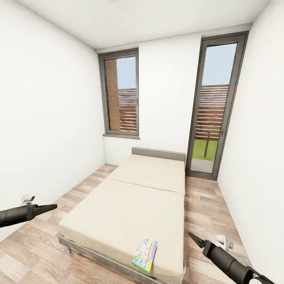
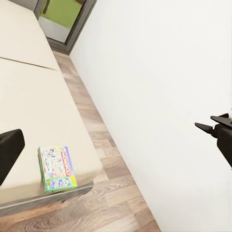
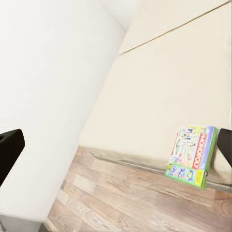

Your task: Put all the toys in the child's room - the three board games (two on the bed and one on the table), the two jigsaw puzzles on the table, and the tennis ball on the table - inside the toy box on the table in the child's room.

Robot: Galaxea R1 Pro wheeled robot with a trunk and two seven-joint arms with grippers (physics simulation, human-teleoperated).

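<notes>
Bed (image 1: 130, 197) fills room centre; bare floor (image 1: 205, 205) strips both sides; mattress top open around board game (image 1: 144, 254).

White walls (image 1: 51, 110), plank floor (image 1: 205, 205), grey-framed windows (image 1: 120, 94)

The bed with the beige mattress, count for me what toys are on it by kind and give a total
Flat white-green-blue board game boxes with a red stripe, lying at the near end of the beige mattress: 1
Total: 1
</notes>
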